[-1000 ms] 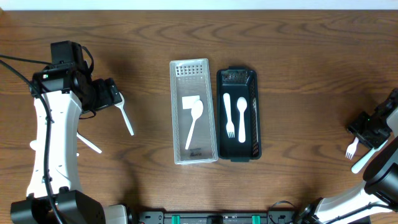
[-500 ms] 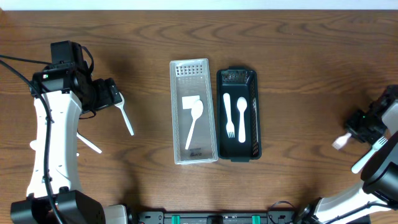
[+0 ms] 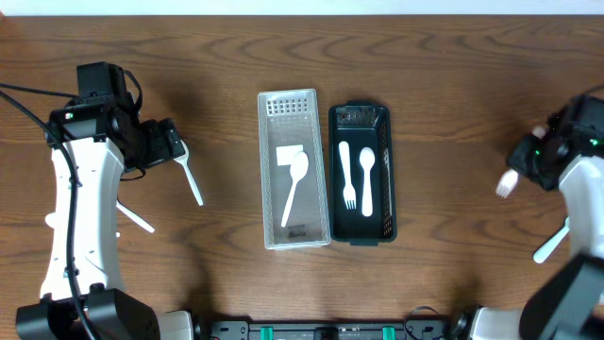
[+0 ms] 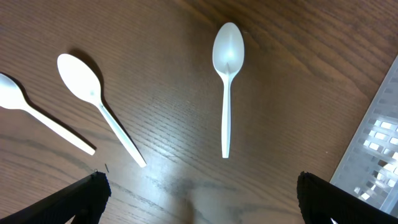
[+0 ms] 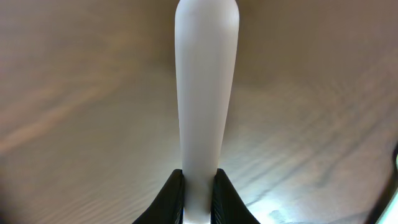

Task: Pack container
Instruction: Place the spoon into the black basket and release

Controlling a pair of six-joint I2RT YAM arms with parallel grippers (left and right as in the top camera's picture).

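A clear container (image 3: pixel 268 170) holds a white spoon (image 3: pixel 293 184) and a white card. A black container (image 3: pixel 387 175) beside it holds a fork (image 3: pixel 346 175) and a spoon (image 3: pixel 367 179). My right gripper (image 3: pixel 526 162) is shut on a white fork (image 3: pixel 507 182), held above the table at the right; the wrist view shows its handle (image 5: pixel 205 81) clamped between the fingers (image 5: pixel 198 180). My left gripper (image 3: pixel 175 146) is open and empty above loose white spoons (image 3: pixel 192 181) at the left. The left wrist view shows three spoons (image 4: pixel 226 81) beyond its fingers (image 4: pixel 199 205).
Another white fork (image 3: pixel 550 243) lies on the table at the far right. A loose spoon (image 3: pixel 135 217) lies near the left arm. The corner of the clear container (image 4: pixel 379 134) shows at the right of the left wrist view.
My right gripper has lifted the white fork from the table and carried it up and to the left. The left arm has not moved.
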